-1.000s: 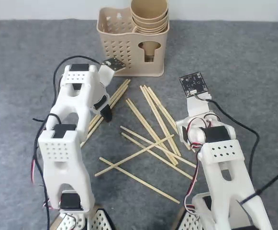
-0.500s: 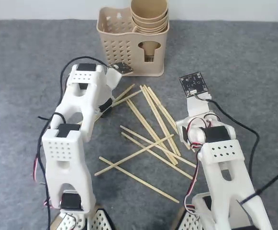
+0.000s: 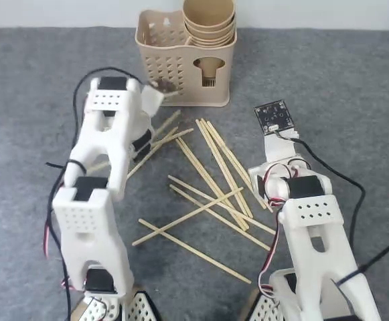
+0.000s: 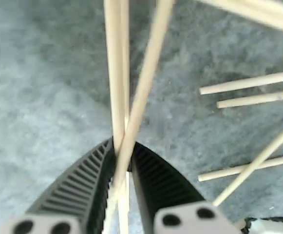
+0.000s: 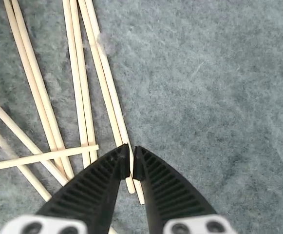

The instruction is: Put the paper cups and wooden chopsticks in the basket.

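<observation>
Bright, even light falls from above; the chopsticks (image 3: 221, 167) lay thin, soft shadows on the grey surface (image 3: 355, 100), deeper under the arms (image 3: 104, 140).

Left gripper (image 4: 123, 148) pinching a small bundle of wooden chopsticks (image 4: 116, 73)

The two black ribbed fingers (image 4: 85, 180) are pressing together on the sticks, which are running out well past the tips. Two of them are lying close and parallel, while a third is slanting across them and crossing right where the fingers are meeting. Off to one side of the bundle, loose chopsticks (image 4: 251, 85) are lying on the grey mat (image 4: 44, 87), a couple side by side and one angling across another
</observation>
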Robot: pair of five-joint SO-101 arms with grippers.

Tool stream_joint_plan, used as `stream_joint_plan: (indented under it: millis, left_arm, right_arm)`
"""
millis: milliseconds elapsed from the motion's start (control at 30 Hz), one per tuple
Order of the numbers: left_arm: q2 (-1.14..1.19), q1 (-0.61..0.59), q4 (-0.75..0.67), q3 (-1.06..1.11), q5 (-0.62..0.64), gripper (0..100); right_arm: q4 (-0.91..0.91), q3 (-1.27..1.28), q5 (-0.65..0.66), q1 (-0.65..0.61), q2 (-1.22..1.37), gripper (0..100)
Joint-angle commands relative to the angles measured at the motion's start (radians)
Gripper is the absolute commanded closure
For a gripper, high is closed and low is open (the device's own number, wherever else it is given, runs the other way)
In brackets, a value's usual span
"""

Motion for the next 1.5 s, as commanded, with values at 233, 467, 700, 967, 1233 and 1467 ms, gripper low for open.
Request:
stream_joint_plan:
  millis: [233, 467, 700, 967, 1233, 1467]
  left_arm:
    - [-0.305, 0.0, 0.025, -0.041, 0.026, 99]
    - [-0.491, 0.029, -0.032, -0.044, 0.044, 99]
    - [-0.563, 0.058, -0.199, -0.045, 0.186, 99]
    - [-0.562, 0.095, -0.428, -0.048, 0.359, 99]
    - [-0.559, 0.132, -0.73, -0.058, 0.555, 99]
    - [-0.433, 0.15, -1.01, -0.134, 0.701, 99]
  right_arm:
    - [-0.024, -0.002, 0.029, 0.01, -0.039, 95.7]
    - [-0.024, -0.002, 0.029, 0.01, -0.038, 95.7]
    - [-0.024, -0.002, 0.029, 0.01, -0.035, 95.7]
    - [-0.024, -0.002, 0.029, 0.01, -0.033, 95.7]
    - [-0.024, -0.002, 0.029, 0.01, -0.033, 95.7]
    - [-0.024, -0.002, 0.029, 0.01, -0.033, 95.7]
